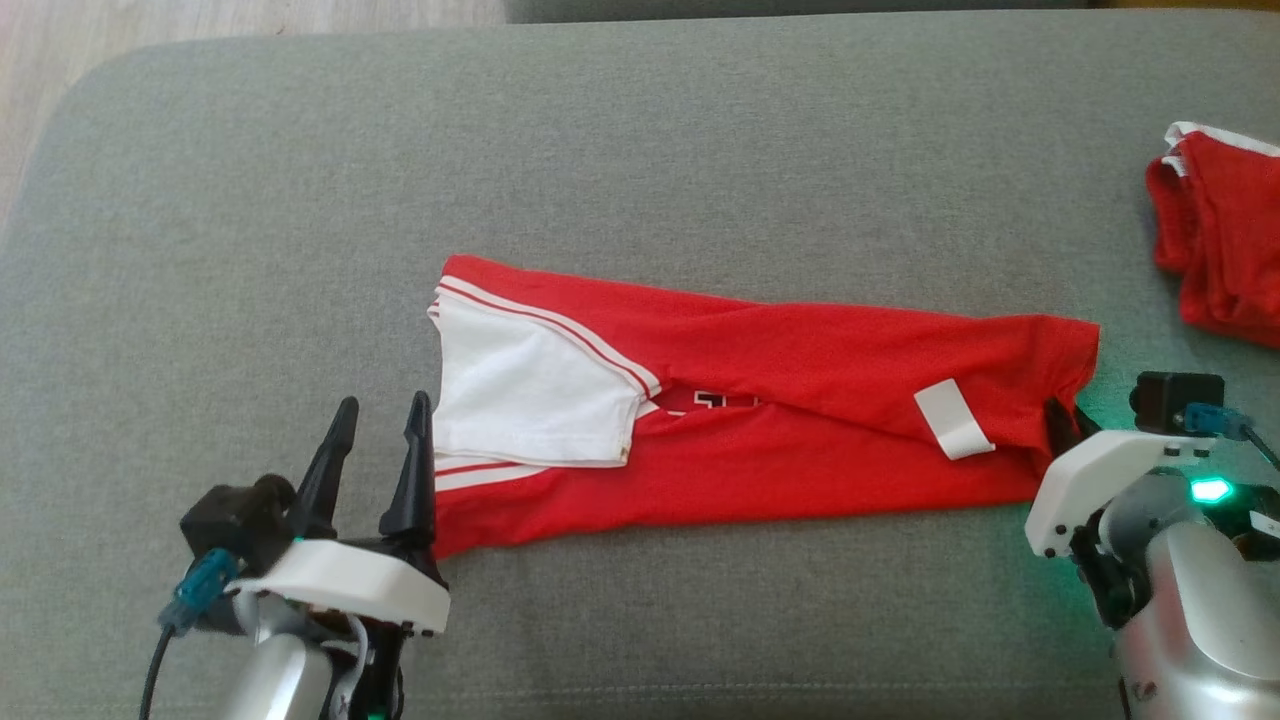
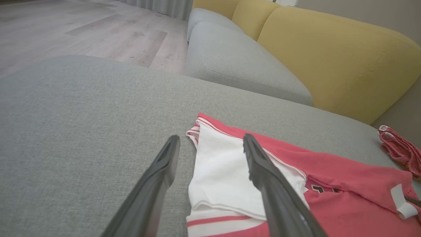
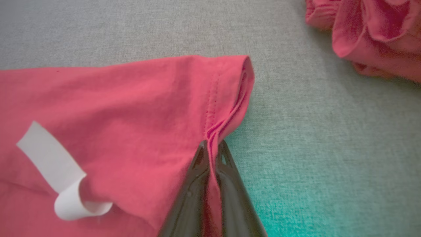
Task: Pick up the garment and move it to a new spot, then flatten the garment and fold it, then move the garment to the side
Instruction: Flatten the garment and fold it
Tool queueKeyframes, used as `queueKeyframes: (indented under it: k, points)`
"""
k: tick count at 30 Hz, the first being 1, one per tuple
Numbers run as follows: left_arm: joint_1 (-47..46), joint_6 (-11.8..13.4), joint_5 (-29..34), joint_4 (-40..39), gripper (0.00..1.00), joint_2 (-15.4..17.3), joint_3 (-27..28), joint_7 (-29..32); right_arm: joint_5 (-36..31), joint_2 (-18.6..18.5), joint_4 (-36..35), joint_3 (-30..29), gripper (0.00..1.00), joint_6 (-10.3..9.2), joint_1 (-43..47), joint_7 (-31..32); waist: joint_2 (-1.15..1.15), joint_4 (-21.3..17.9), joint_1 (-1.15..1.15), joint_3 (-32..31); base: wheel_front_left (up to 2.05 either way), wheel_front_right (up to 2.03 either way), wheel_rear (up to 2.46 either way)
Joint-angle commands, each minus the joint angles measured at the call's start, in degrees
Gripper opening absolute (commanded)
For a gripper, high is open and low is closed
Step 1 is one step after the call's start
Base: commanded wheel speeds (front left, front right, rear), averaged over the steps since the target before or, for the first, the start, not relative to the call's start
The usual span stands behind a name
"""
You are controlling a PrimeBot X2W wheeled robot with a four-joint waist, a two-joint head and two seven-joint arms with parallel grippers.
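Spanning the middle of the grey cushion, the garment is laid out as a long red strip, its two long sides already turned in over each other, so the lengthwise fold can be judged done and the crosswise fold still ahead. A second red garment is heaped at the cushion's far right edge, well apart from the strip. The left gripper is held spread and empty just beside the white sleeve, one finger over the cloth's edge and one over bare cushion. The right gripper is clamped on the bunched hem at the opposite end — a thin pleat of cloth is seen pinched between the closed fingers. A small white tag curls up near that hem.

Risk is judged to lie in the uneven hold: only one end is gripped. If the hem is lifted or carried over before the sleeve end is secured, the strip may be dragged across the cushion, and the loosely overlapped sides may be pulled open — the thin pinch could also slip free.
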Motion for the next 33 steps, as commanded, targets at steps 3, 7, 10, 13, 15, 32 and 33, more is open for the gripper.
queueKeyframes:
  k: [3,7,10,13,15,32,33]
  points:
    - [-2.7,-0.3,1.1,-1.6,1.00,0.3,2.9,-0.7,1.0,-1.1,-1.4,2.0,0.00,0.37,-1.6,-1.2,0.00,-0.6,0.00,-0.4,0.00,0.00,0.00]
    - [-2.6,-0.4,1.6,-1.5,1.00,0.2,3.3,-0.7,1.6,-2.2,-3.2,2.1,0.00,0.37,-1.7,-1.6,0.00,-1.2,0.00,-0.7,0.00,0.00,0.00]
    - [-2.5,-0.5,2.1,-1.3,1.00,0.0,3.7,-0.7,2.1,-3.5,-5.7,1.6,0.00,0.37,-1.2,-1.3,0.00,-1.8,0.00,-1.0,0.00,0.00,0.00]
    - [-2.4,-0.6,2.5,-1.2,1.00,-0.1,4.0,-0.7,2.3,-5.1,-8.9,0.1,0.00,0.37,-0.1,-0.7,0.00,-2.3,0.00,-1.1,0.00,0.00,0.00]
    - [-2.3,-0.7,2.7,-1.2,1.00,-0.2,4.2,-0.7,2.3,-6.0,-11.1,-1.1,0.00,0.37,0.9,-0.2,0.00,-2.6,0.00,-1.2,0.00,0.00,0.00]
    - [-2.7,-1.6,3.9,-0.3,1.00,-1.0,4.7,-0.7,7.2,-3.8,-27.0,-0.5,0.00,0.37,6.3,5.9,0.00,-3.1,0.00,-1.1,0.00,0.00,0.00]
    - [-2.7,-1.7,3.9,-0.2,1.00,-1.0,4.7,-0.7,7.9,-3.7,-28.2,0.3,0.00,0.37,6.5,6.3,0.00,-2.9,0.00,-1.1,0.00,0.00,0.00]
